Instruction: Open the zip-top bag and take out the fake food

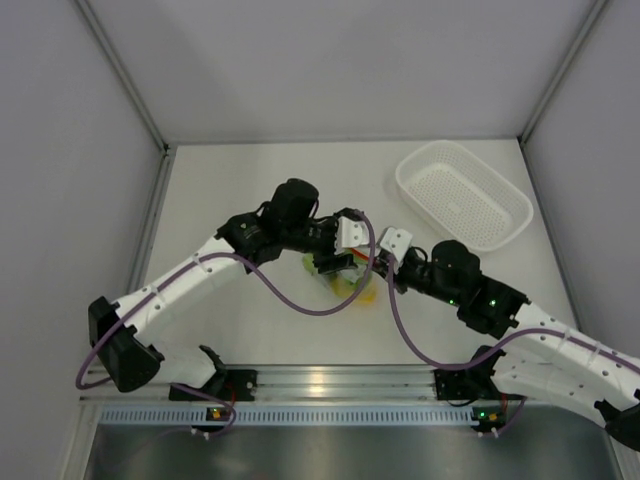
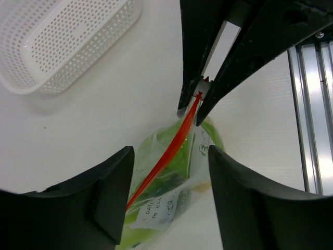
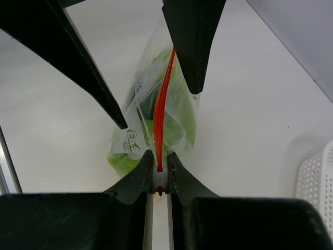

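Right gripper (image 3: 159, 159) clamps zip strip (image 3: 162, 107) end at 6 o'clock; left gripper (image 2: 170, 156), jaws apart, straddles limp, slippery zip-top bag (image 3: 136, 117), probably best pinched along stiffer strip.

Seen from above, the zip-top bag (image 1: 352, 282) lies mostly hidden beneath the left gripper (image 1: 338, 262) and the right gripper (image 1: 378, 260). The fake food (image 2: 210, 136) inside shows only as green and yellow blur through crinkled plastic (no single piece can be told apart). The print on the bag's label (image 2: 165, 208) is too soft to read in full. The white basket (image 2: 57, 41) runs off the edge in both wrist views.
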Motion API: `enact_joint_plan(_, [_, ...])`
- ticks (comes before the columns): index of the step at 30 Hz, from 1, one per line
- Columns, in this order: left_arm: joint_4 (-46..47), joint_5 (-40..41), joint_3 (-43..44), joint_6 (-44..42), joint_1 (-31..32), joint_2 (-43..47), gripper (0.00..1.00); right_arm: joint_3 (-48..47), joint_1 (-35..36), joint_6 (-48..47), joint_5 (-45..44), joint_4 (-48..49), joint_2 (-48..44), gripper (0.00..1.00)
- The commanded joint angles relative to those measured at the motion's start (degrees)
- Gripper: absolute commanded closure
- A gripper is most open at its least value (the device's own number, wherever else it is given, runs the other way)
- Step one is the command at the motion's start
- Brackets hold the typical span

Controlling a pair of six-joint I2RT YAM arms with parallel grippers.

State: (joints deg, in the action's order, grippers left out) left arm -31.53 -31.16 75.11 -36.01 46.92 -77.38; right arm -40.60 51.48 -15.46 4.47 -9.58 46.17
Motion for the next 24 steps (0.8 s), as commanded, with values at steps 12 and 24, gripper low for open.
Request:
enact_joint_plan(12, [-2.57,1.45,6.18,-1.09,-0.25,-4.09,1.0,0.34,0.46,0.87,1.95,7.73,-3.63,0.98])
enact_joint_plan(24, [-2.4,-3.99,9.7,2.7,-0.25,-2.68,1.0,13.25,-1.74,13.97,-1.31,26.01,-12.06,0.48])
